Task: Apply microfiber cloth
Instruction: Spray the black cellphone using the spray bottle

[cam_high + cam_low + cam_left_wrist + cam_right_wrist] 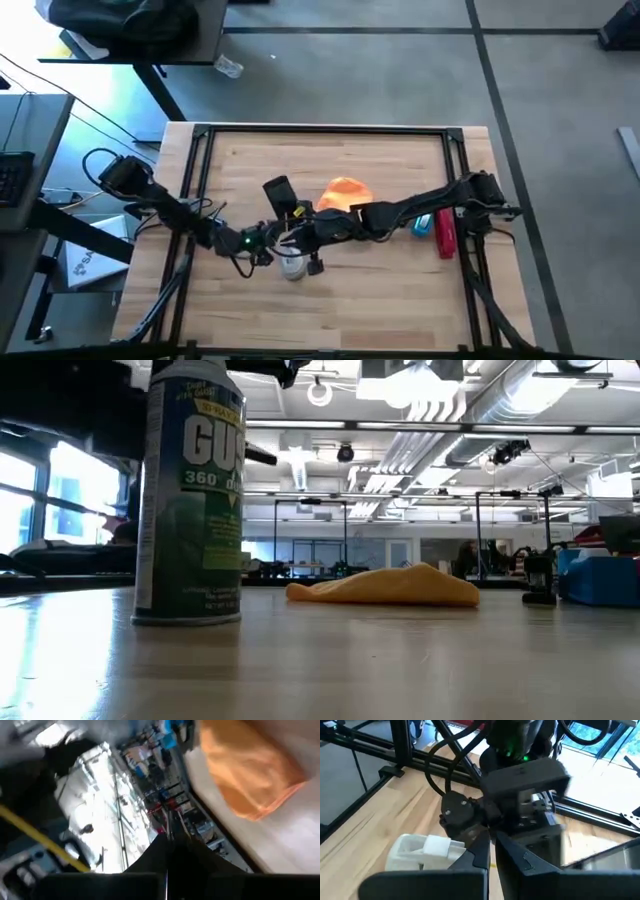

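Note:
The orange microfiber cloth (pixel 345 192) lies crumpled on the wooden table, past its middle; it also shows in the low view as cloth (pixel 385 587) and in the left wrist view as cloth (pixel 250 775). No gripper touches it. My left gripper (pixel 167 865) is shut and hovers near the table's middle, just on the near side of the cloth. My right gripper (pixel 492 852) is shut too, reaching in from the right, its tips close to the left gripper's body (pixel 470 817). Nothing shows between either pair of fingers.
An upright aerosol can (pixel 190 490) with a white cap (pixel 422 851) stands just near of both grippers (pixel 292 265). A blue object (pixel 423 225) and a red one (pixel 445 233) lie at the right under my right arm. Black frame rails (pixel 320 130) border the table.

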Tool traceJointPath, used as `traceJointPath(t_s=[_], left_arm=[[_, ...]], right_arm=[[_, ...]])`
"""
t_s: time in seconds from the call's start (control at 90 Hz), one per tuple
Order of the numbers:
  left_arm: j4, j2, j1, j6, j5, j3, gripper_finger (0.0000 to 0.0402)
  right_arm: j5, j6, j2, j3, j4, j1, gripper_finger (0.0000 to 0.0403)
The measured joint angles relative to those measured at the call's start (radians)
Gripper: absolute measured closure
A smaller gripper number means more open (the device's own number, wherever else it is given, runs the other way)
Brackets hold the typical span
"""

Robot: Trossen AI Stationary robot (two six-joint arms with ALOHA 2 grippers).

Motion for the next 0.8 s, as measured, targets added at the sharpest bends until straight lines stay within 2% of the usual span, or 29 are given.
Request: traceJointPath(t_s=[0.2,0.567,0.8], left_arm=[[0.011,0.001,-0.017,0.1,-0.064,0.0,0.039],[0.022,0.001,0.028,0.132,-0.035,0.0,0.039],[0.024,0.001,0.027,0.132,-0.032,0.0,0.039]], right_arm=[[-0.011,0.011,-0.021,-0.001,0.001,0.012,0.0403],[-0.05,0.048,0.039,0.003,0.09,0.009,0.0403],[-0.063,0.025,0.028,0.003,0.077,0.008,0.0403]])
